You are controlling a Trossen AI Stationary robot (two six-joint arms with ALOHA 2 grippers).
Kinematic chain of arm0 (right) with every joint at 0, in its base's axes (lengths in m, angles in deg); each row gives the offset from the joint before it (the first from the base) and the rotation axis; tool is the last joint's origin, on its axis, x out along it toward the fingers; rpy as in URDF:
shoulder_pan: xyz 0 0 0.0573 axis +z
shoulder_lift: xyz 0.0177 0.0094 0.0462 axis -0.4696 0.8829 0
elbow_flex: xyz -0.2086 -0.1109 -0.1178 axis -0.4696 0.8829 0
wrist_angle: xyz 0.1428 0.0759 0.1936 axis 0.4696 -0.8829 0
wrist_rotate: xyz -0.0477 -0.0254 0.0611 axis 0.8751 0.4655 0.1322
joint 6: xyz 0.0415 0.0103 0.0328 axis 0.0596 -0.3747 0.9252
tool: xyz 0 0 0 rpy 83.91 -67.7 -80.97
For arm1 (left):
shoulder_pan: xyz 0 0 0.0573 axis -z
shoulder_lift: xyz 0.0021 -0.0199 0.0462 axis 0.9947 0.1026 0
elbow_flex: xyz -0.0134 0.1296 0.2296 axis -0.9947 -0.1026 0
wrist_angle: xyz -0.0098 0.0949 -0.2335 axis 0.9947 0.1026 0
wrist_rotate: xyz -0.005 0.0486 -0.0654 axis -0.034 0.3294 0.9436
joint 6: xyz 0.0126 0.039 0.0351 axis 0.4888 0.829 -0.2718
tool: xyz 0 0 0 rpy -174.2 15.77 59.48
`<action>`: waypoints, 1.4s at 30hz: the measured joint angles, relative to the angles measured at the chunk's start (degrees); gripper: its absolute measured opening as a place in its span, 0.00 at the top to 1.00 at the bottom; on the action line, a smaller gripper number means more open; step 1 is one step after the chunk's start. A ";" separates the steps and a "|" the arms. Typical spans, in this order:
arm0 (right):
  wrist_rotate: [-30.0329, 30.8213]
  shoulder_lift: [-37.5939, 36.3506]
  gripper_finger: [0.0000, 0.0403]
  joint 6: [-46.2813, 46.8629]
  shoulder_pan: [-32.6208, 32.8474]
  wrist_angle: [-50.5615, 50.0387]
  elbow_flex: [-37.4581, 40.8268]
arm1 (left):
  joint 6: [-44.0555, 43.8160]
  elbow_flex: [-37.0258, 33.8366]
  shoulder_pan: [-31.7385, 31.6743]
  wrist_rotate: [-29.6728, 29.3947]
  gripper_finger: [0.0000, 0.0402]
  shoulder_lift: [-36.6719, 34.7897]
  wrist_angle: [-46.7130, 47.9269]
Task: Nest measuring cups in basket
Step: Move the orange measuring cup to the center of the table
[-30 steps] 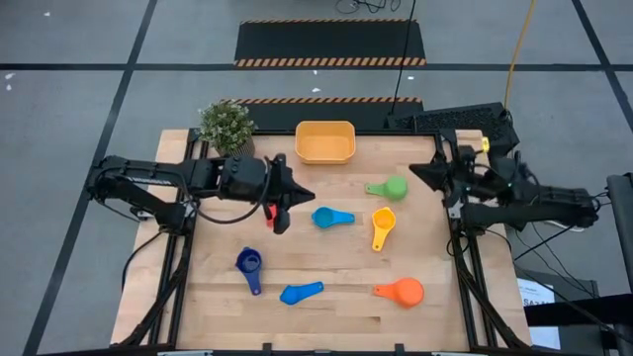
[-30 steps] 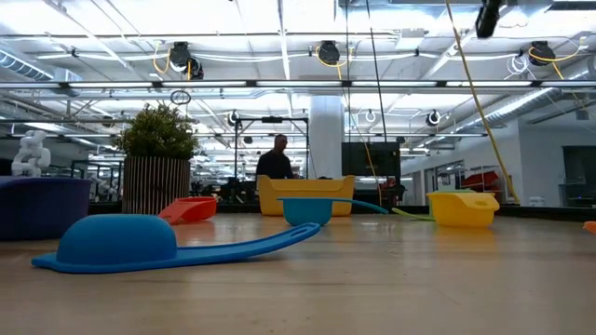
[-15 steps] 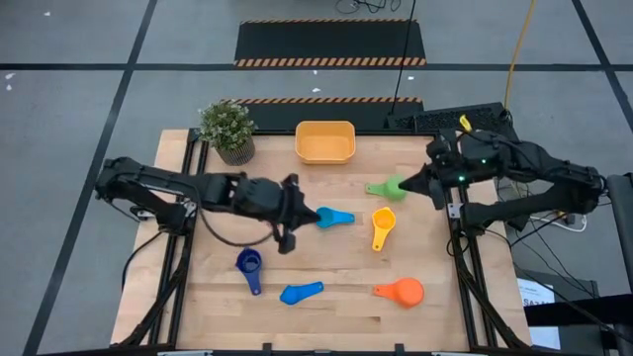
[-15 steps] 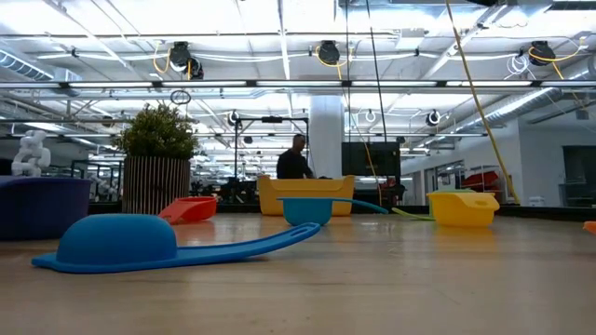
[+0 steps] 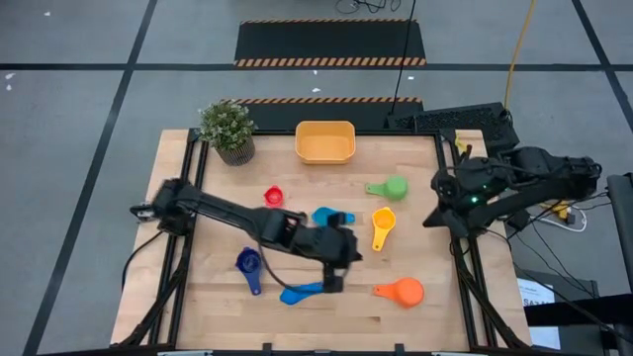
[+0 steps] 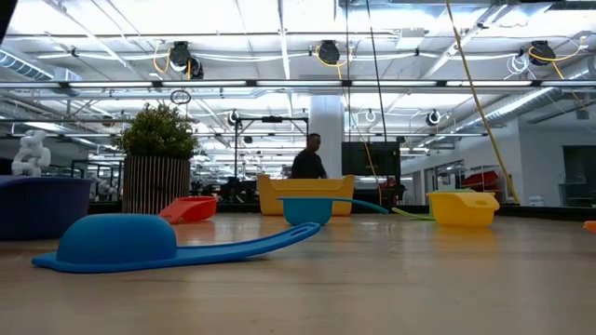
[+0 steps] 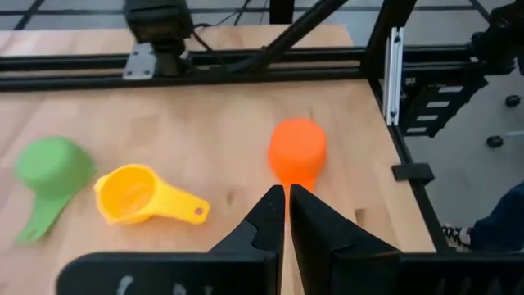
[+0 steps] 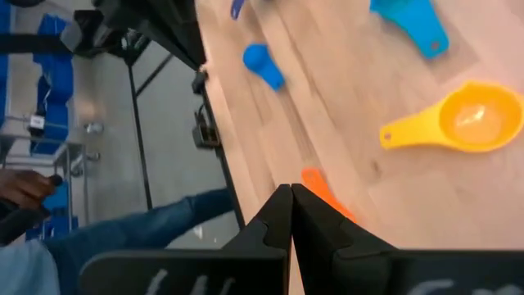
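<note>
Seven measuring cups lie loose on the wooden table: red [image 5: 274, 196], green [image 5: 389, 187], yellow [image 5: 383, 226], light blue [image 5: 333, 217], dark blue [image 5: 249, 267], a second light blue [image 5: 302, 293] lying mouth down, and orange [image 5: 401, 291]. The orange-yellow basket [image 5: 325, 141] stands at the far edge with nothing in it. My left gripper [image 5: 336, 277] hovers shut over the table's middle, pointing toward the orange cup [image 7: 297, 150] and holding nothing. My right gripper [image 5: 432, 220] is shut above the table's right edge, also holding nothing.
A small potted plant [image 5: 227, 129] stands at the far left corner beside the basket. Metal frame rails [image 5: 460, 247] run along the table's left and right sides. A person [image 6: 307, 163] walks in the room beyond the far edge.
My left gripper has swept from beside the red cup toward the table's right and near edge, sinking a little, and stays shut; the red cup now shows uncovered and has not moved. My right gripper has moved mainly toward the near edge, sinking a little, and tipped.
</note>
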 joint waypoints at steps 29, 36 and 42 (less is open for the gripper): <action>15.32 0.11 1.00 30.30 24.46 17.43 20.35 | 23.75 15.35 -0.60 15.02 0.80 12.61 8.47; 13.19 0.20 1.00 36.82 24.71 22.28 25.61 | 34.94 15.33 -0.48 10.03 0.47 14.74 6.51; 13.47 0.25 1.00 45.63 26.74 20.57 28.36 | 42.70 15.28 -0.01 6.61 0.39 17.80 5.42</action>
